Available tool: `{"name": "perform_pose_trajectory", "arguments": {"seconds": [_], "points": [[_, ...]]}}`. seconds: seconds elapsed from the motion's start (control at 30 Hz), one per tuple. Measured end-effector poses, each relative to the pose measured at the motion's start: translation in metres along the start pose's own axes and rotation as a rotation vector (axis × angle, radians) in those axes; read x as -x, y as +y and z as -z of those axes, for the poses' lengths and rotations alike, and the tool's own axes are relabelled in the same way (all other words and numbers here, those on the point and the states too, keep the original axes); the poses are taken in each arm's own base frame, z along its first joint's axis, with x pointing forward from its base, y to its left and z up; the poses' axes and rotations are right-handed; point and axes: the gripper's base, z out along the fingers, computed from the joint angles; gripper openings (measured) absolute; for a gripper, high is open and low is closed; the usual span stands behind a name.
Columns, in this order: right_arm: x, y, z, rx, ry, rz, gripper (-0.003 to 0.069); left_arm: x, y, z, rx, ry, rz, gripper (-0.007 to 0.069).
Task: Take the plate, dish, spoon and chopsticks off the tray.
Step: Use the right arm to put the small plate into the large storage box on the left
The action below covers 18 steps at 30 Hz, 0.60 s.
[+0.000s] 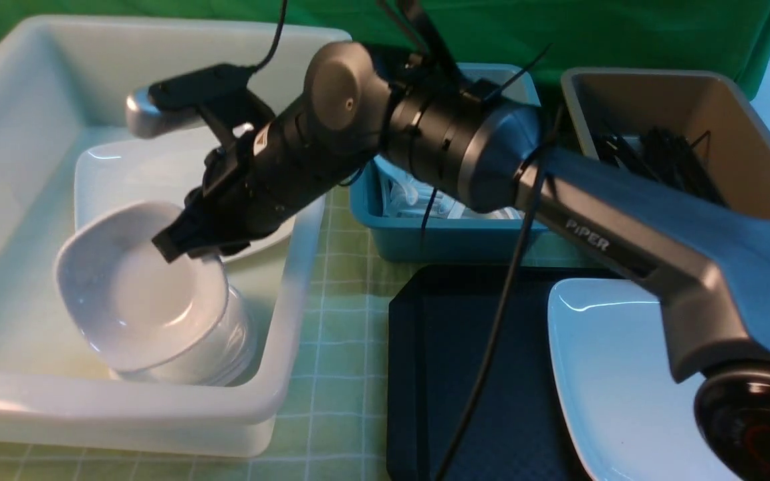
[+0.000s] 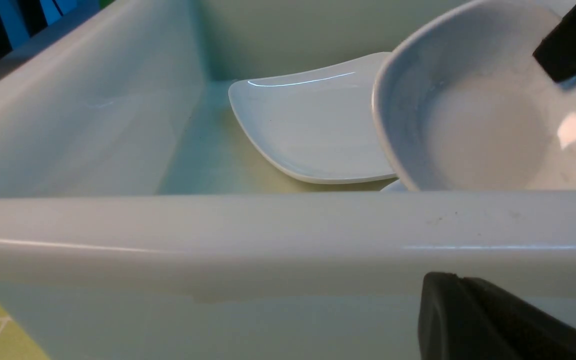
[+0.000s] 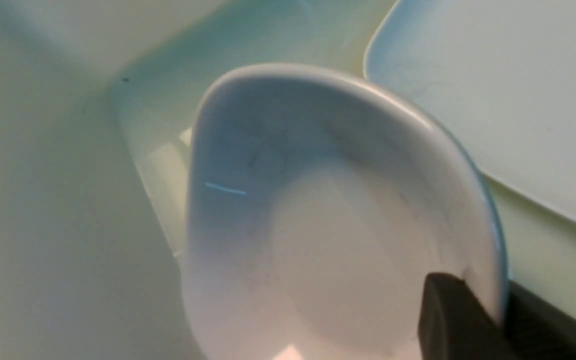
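My right gripper is shut on the rim of a small deep white dish, which it holds tilted inside the white tub, just above a stack of like dishes. In the right wrist view the dish has its rim pinched between the two fingers of the gripper. A large white plate lies on the black tray at the lower right. No spoon or chopsticks show on the visible part of the tray. My left gripper is shut and empty, just outside the tub's near rim.
A second large plate lies flat in the white tub behind the dishes. A blue tub holds white spoons. A brown tub at the back right holds black chopsticks. My right arm spans the table's middle.
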Motion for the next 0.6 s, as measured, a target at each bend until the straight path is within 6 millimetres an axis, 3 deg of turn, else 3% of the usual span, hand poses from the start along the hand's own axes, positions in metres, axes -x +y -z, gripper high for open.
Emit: {"name": "perform_pose_trajectory", "arguments": {"seconds": [0.3,0.53,0.6], "points": [[-0.007,-0.006,-0.015,-0.007,0.018,-0.005,0.011,0.0,0.0,0.0,0.0,0.0,0.0,-0.0002],[-0.007,-0.009,-0.016,-0.032,0.02,0.021,0.0325,0.0,0.0,0.0,0.0,0.0,0.0,-0.0002],[-0.007,-0.009,-0.014,-0.039,0.024,0.029,0.0343,0.0,0.0,0.0,0.0,0.0,0.0,-0.0002]]}}
